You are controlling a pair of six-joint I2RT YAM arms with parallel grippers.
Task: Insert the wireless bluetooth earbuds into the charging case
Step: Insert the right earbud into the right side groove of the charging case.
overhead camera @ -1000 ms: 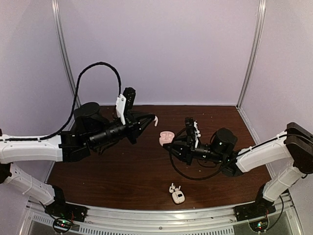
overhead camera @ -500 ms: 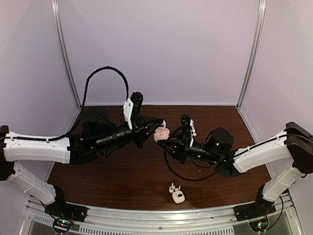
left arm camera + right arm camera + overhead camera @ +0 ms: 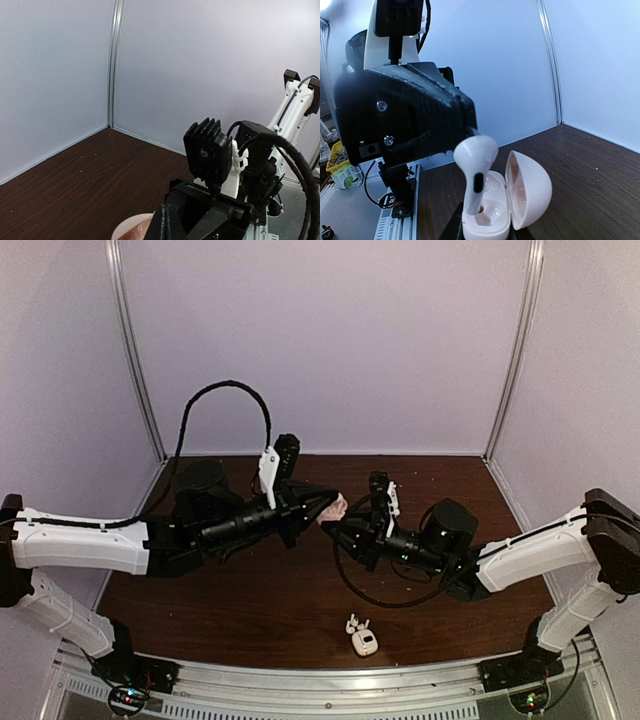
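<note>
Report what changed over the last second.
The left gripper, shut on an earbud, swung right until the earbud's stem dipped into the open case. The right gripper kept hold of that case, shifting it slightly toward the left arm. Unchanged: both grips, and the white case and loose earbuds near the front edge.

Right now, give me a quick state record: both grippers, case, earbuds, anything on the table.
left gripper: shut on pale earbud, stem pointing down
right gripper: shut on pink case, upright, lid open
earbud vs case: stem tip at the case's socket, head well above the rim, not seated
table: small white case with two white earbuds beside it, near the front edge, clear of both arms
</note>
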